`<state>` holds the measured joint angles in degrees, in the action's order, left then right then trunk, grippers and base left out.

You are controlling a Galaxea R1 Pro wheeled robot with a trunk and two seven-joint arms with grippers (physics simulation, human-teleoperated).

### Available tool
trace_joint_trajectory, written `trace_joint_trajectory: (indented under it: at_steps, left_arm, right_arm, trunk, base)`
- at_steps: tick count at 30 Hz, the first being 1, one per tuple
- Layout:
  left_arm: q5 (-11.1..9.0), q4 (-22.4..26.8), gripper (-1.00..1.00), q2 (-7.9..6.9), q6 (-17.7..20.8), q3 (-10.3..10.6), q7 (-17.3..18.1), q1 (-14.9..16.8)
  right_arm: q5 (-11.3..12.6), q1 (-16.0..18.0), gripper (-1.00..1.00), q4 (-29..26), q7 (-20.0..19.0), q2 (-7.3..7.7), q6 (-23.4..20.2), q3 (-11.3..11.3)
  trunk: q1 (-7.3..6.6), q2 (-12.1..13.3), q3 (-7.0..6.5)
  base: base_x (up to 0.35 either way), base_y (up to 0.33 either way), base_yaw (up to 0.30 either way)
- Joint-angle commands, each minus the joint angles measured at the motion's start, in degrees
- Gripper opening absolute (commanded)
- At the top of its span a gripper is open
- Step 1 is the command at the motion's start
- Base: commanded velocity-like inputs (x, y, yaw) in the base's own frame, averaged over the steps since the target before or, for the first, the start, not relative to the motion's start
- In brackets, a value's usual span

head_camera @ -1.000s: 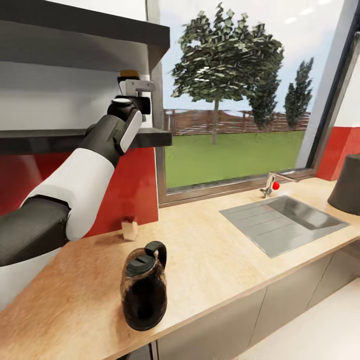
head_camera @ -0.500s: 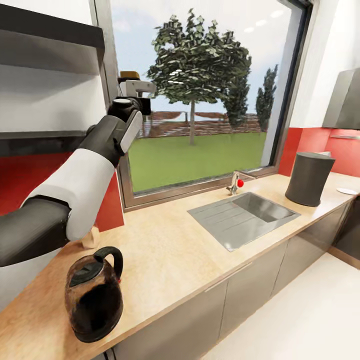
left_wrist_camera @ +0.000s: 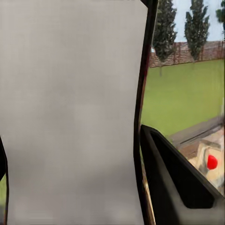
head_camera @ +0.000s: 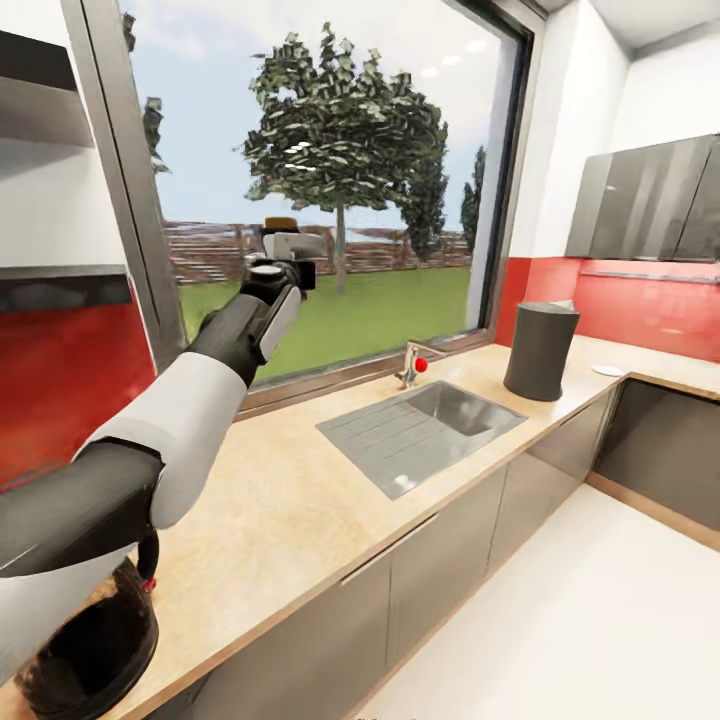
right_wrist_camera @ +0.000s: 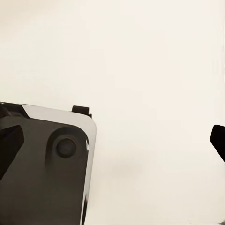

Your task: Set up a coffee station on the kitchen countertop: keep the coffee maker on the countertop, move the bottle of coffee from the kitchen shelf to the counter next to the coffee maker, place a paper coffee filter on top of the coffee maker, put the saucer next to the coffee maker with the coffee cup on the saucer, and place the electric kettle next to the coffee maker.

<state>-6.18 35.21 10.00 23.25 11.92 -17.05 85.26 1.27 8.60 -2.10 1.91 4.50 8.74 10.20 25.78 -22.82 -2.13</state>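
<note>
My left gripper is raised in front of the window, shut on the bottle of coffee, whose brownish lid shows above the fingers. In the left wrist view the bottle's pale grey body sits between the dark fingers. The dark electric kettle stands on the wooden countertop at the near left, partly hidden by my left arm. A dark grey tapered cylinder, likely the coffee maker, stands beyond the sink. A small white saucer lies past it. My right gripper hangs open over pale floor.
A steel sink with a red-knobbed tap is set in the counter under the window. The dark wall shelf is at the far left. Grey wall cabinets hang at the right, and the counter turns a corner there.
The whole picture has swung to the right, so the camera has moved: shelf and kettle slid left, the counter's corner came into view. My left gripper still holds the bottle, now away from the shelf.
</note>
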Motion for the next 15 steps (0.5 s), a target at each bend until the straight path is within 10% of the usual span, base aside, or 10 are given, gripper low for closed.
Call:
trace_joint_trajectory:
  at_steps: [1,10,15]
  left_arm:
    - [0.0,0.5,-1.0,0.0,-0.1,0.2,-0.3,-1.1]
    - [0.1,6.3,-1.0,0.0,-7.0,1.3,1.6,-17.5]
    - [0.0,9.3,-1.0,0.0,-7.0,7.6,1.9,-21.0]
  right_arm:
    - [0.1,0.0,1.0,0.0,0.2,-0.01,0.1,0.4]
    - [0.1,0.0,1.0,-0.2,0.2,-1.08,0.4,0.4]
    - [0.1,0.0,1.0,-1.4,0.2,-1.44,0.4,0.4]
  trunk:
    - [0.0,-0.1,-0.03]
    - [0.0,-0.1,-0.22]
    - [0.0,-0.1,-0.22]
  base:
    - [0.0,-0.025,-0.256]
    - [0.0,-0.005,-0.165]
    - [0.0,0.0,-0.005]
